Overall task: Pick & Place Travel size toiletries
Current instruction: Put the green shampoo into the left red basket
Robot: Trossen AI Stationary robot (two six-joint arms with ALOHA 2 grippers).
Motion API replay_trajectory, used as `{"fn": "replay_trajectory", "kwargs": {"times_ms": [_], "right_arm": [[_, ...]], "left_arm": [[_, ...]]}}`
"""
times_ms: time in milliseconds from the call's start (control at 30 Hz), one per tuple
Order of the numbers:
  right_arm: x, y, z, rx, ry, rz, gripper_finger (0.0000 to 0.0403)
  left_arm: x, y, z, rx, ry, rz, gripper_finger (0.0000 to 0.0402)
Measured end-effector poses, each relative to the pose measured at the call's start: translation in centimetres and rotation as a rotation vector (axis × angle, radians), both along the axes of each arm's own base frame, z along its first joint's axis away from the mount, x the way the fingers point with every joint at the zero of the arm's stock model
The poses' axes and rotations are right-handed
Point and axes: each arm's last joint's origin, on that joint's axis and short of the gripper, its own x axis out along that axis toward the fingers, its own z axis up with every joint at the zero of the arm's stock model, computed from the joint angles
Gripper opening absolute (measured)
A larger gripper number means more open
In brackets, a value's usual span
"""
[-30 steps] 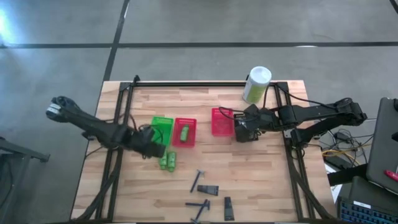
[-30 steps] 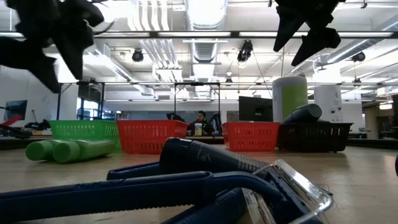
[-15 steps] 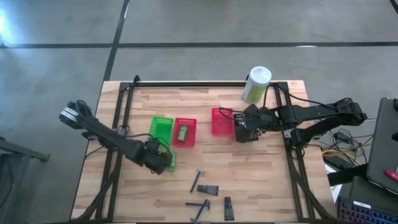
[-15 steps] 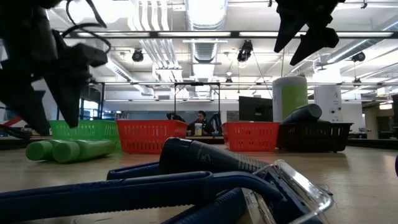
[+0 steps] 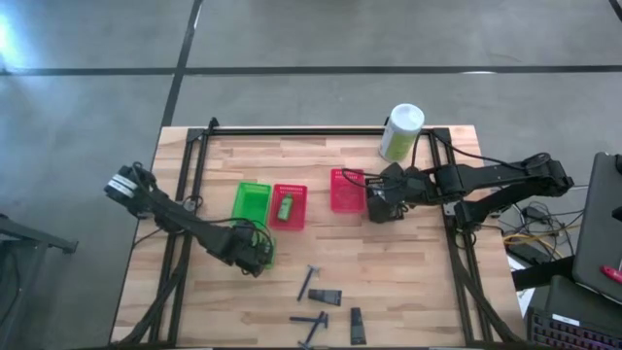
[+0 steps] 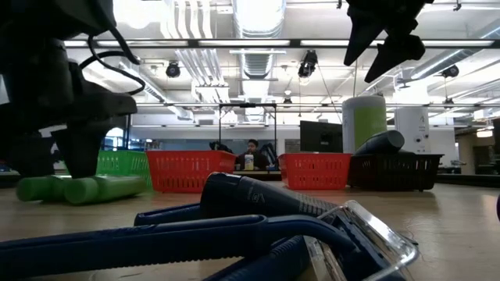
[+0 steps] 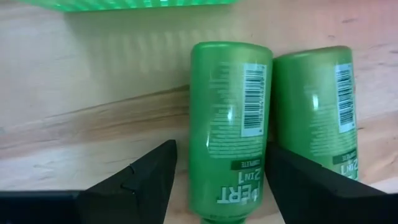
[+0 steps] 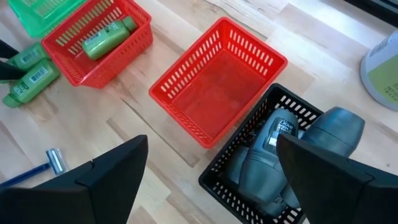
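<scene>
Two bright green bottles [image 7: 230,124] [image 7: 317,112] lie side by side on the wood table, near the green basket [image 5: 251,202]. My left gripper [image 5: 255,258] is low over them and open. Its fingers [image 7: 140,180] stand on either side of one bottle, and the other finger covers part of the second bottle. A third green bottle [image 5: 286,207] lies in a red basket [image 5: 289,206]. My right gripper [image 5: 379,206] hangs open above the black basket [image 8: 261,155], which holds dark grey containers [image 8: 264,155]. Black T-shaped sticks [image 5: 309,282] and dark wedge tubes [image 5: 327,297] lie near the front edge.
An empty red basket [image 8: 217,87] stands beside the black one. A tall pale green canister [image 5: 400,131] stands at the far right. Blue-handled sticks [image 6: 234,226] fill the low view's foreground. Bare wood lies at the front left and front right.
My left gripper has gone toward the table's near edge and a little right, and down onto the two green bottles; its fingers now straddle one of them. My right arm has kept still.
</scene>
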Motion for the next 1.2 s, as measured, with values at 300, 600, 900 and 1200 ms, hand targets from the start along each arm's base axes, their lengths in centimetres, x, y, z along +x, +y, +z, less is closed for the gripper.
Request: {"fn": "replay_trajectory", "kwargs": {"times_ms": [300,600,900,1200], "right_arm": [[0.0,0.0,0.0,-0.005,-0.001,0.008,0.033],[0.0,0.0,0.0,-0.006,0.0,0.009,0.0312],[0.0,0.0,0.0,-0.019,0.003,0.015,0.0317],[0.0,0.0,0.0,0.007,-0.015,-0.031,0.0348]], "left_arm": [[-0.2,0.1,0.6,-0.002,-0.011,-0.098,0.0129],[-0.4,-0.8,7.0,-0.014,-0.212,-0.185,0.014],[2.2,5.0,11.0,0.249,-0.323,-0.14,0.0143],[5.9,12.1,8.3,0.182,-0.279,-0.103,0.0156]]}}
